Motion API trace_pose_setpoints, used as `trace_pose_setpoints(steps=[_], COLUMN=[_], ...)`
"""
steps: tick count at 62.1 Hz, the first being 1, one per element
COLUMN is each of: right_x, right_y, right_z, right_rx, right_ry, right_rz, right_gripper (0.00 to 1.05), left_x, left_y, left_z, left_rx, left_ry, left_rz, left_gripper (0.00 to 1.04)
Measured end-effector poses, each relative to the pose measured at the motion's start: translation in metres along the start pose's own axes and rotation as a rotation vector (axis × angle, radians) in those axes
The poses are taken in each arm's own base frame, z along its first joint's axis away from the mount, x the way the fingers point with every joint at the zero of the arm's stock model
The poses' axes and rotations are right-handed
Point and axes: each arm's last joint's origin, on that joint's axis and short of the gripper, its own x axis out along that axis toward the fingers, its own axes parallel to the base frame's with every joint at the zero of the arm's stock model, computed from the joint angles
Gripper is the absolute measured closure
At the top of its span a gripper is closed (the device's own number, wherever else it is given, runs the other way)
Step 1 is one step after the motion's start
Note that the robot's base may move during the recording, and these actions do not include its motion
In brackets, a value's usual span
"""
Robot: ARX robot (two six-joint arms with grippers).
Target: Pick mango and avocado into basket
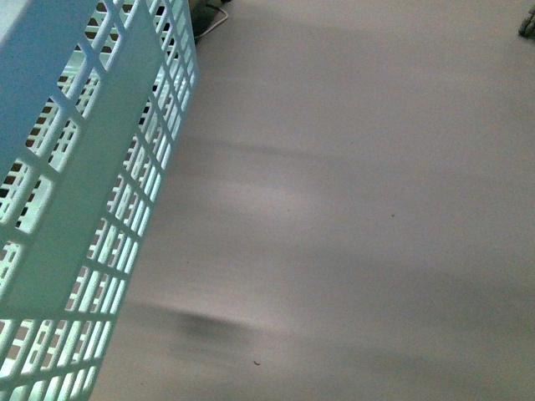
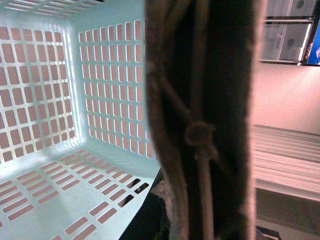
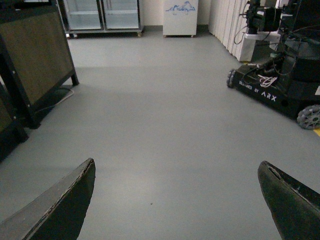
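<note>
Two fingers (image 3: 55,210) of the right gripper (image 3: 176,167) stand spread wide with nothing between them, above grey floor (image 3: 165,110). The turquoise basket (image 1: 84,192) fills the left of the front view, its lattice wall close to the lens. The left wrist view looks into the basket. Its brown-purple handle (image 2: 165,100), with ribs that meet at a round boss, crosses directly before the camera. Left gripper's grip: on the basket's handle.

Basket (image 1: 84,196) cropped, handle (image 2: 225,115) blurred.
</note>
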Motion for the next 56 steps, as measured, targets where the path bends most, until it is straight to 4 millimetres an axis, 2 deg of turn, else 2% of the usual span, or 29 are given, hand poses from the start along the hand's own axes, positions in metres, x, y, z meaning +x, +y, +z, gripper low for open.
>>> trace_pose_setpoints(steps=[56], right_x=[0.0000], right_y=[0.0000], right_z=[0.0000], right_rx=[0.000], right_ry=[0.000], right_rz=[0.000], right_gripper=[0.09], left_x=[-0.0004], left_y=[-0.0015], left_z=[0.0001], left_rx=[0.000], left_ry=[0.000], left_rz=[-0.005], left_gripper=[1.01])
